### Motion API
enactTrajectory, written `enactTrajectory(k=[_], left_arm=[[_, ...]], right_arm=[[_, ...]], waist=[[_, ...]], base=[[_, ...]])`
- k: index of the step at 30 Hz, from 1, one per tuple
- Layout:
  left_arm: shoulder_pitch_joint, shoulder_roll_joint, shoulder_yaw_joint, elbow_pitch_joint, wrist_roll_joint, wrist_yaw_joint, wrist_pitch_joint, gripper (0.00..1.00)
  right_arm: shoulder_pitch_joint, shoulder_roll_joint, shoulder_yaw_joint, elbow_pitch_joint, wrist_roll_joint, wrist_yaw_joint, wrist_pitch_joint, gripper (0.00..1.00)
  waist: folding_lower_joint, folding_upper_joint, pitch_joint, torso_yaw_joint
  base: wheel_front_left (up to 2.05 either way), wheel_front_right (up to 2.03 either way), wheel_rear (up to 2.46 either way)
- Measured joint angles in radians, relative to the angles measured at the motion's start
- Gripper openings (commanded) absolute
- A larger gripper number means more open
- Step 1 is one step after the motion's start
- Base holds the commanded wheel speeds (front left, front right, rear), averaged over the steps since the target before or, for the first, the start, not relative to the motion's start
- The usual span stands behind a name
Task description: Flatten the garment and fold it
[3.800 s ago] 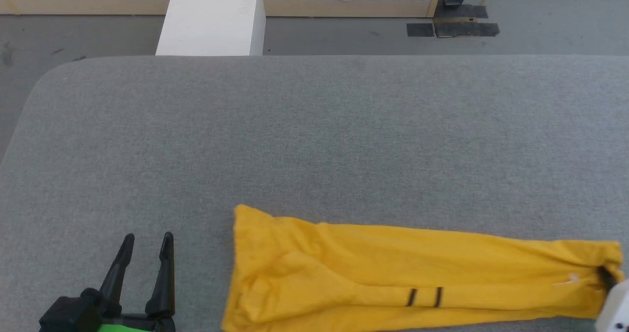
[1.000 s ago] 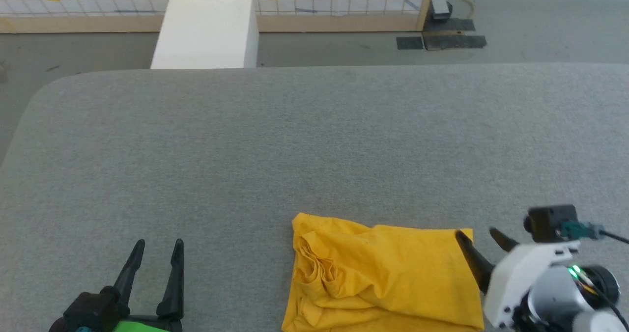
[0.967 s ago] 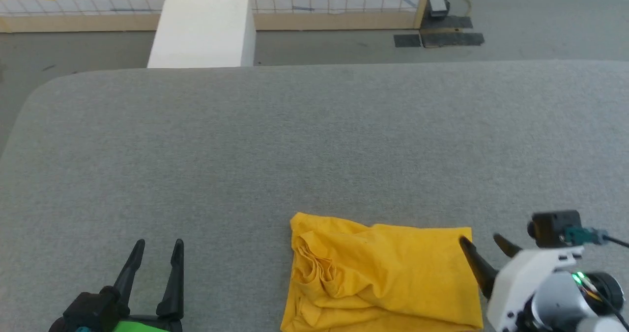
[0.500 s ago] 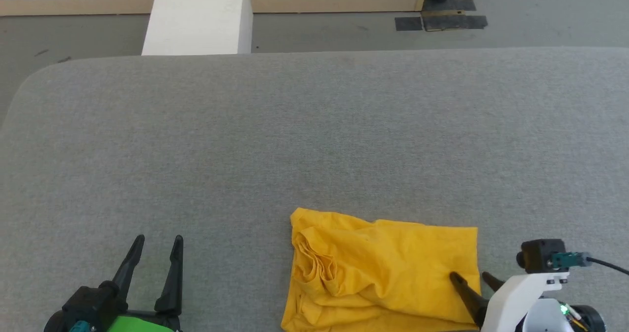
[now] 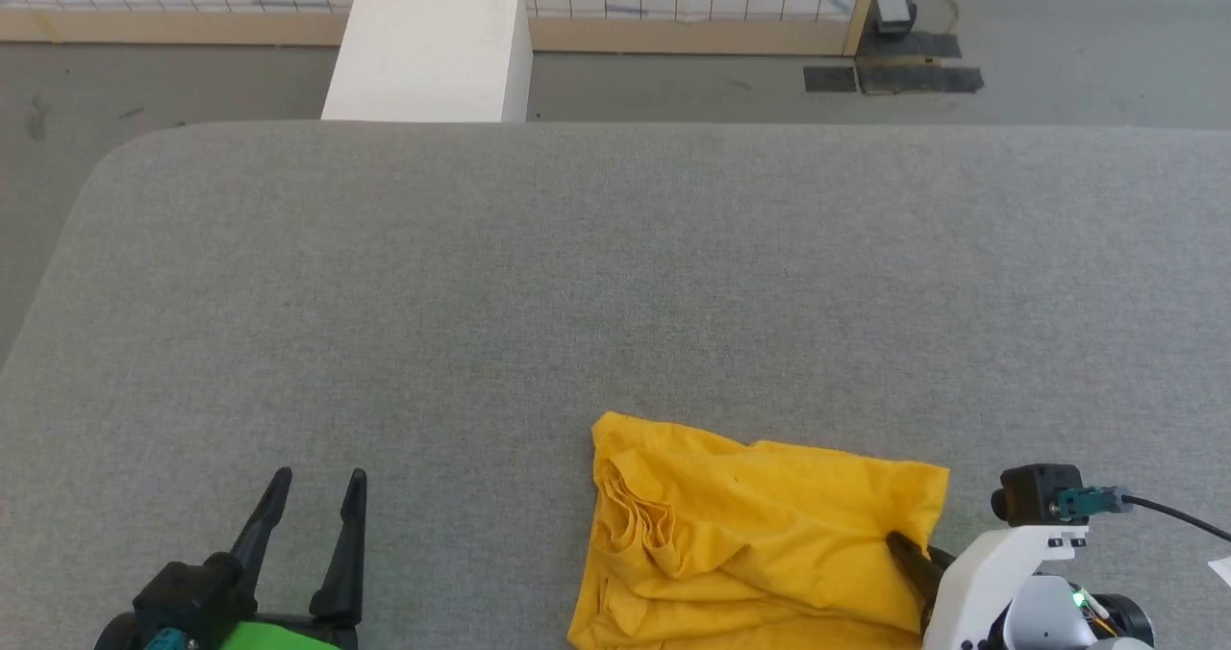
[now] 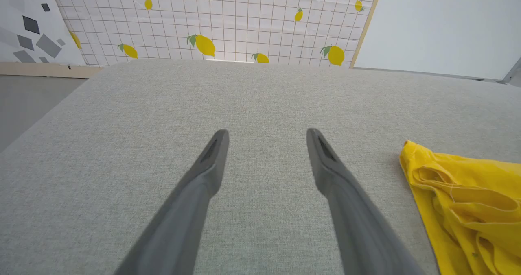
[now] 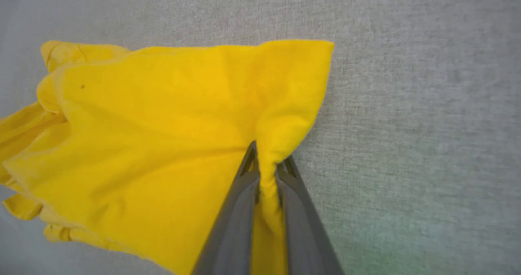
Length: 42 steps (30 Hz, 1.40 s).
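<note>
Garment [image 5: 750,544], a bright yellow bundle with no print showing, lay crumpled on the grey desk [image 5: 577,275], folded over on itself, with soft ridges bunched along the side farthest from the right claw [image 5: 909,546]. That claw was clamped on the garment: in the right wrist view its two dark fingers [image 7: 240,210] were pressed together on a raised pleat of yellow cloth [image 7: 163,124], gripped at the edge nearest the claw, and a loose corner of fabric stood just beyond the fingertips. Most of the cloth spread away to the right claw's left, while bare desk [image 7: 407,104] lay to its right. The left claw [image 5: 319,482] sat well apart from the garment, on the far side from the right claw, with its fingers spread wide and nothing between them. In the left wrist view, the left claw [image 6: 267,133] hung over bare desk [image 6: 260,92], and the garment's rumpled end [image 6: 468,193] showed off to this claw's right, not touching it. Beyond the desk's far edge, ahead of both claws, stood a white block [image 5: 428,49] on the floor [image 5: 192,83] and a gridded panel printed with lemons [image 6: 211,18].
</note>
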Motion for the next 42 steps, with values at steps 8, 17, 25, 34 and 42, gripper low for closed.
enactTrajectory(k=[8, 17, 25, 34, 42], left_arm=[[0.014, -0.001, -0.007, -0.015, 0.0, 0.018, 0.0, 1.0], [0.017, 0.001, -0.014, -0.042, 0.002, 0.026, 0.0, 1.0], [-0.005, 0.017, -0.029, -0.081, 0.006, 0.025, 0.01, 1.0], [-0.066, 0.033, -0.052, -0.103, 0.011, 0.015, 0.028, 1.0], [-0.078, 0.067, -0.05, -0.131, 0.014, 0.008, 0.045, 1.0]], right_arm=[[0.008, 0.002, -0.002, -0.049, -0.054, 0.0, 0.002, 0.0], [-0.04, -0.016, 0.081, -0.103, -0.15, 0.0, 0.025, 0.0], [-0.208, -0.117, 0.152, -0.087, -0.173, 0.0, 0.05, 0.0], [-0.386, -0.216, 0.196, -0.017, -0.18, 0.0, 0.081, 0.0], [-0.491, -0.27, 0.192, 0.002, -0.2, 0.0, 0.091, 0.0]], waist=[[0.0, 0.0, -0.032, -0.025], [0.0, 0.0, -0.041, -0.087], [0.0, 0.0, -0.034, -0.16], [0.0, 0.0, -0.006, -0.235], [0.0, 0.0001, 0.045, -0.302]], base=[[0.0, 0.0, 0.0], [0.0, 0.0, 0.0], [0.0, 0.0, 0.0], [0.0, 0.0, 0.0], [0.0, 0.0, 0.0]])
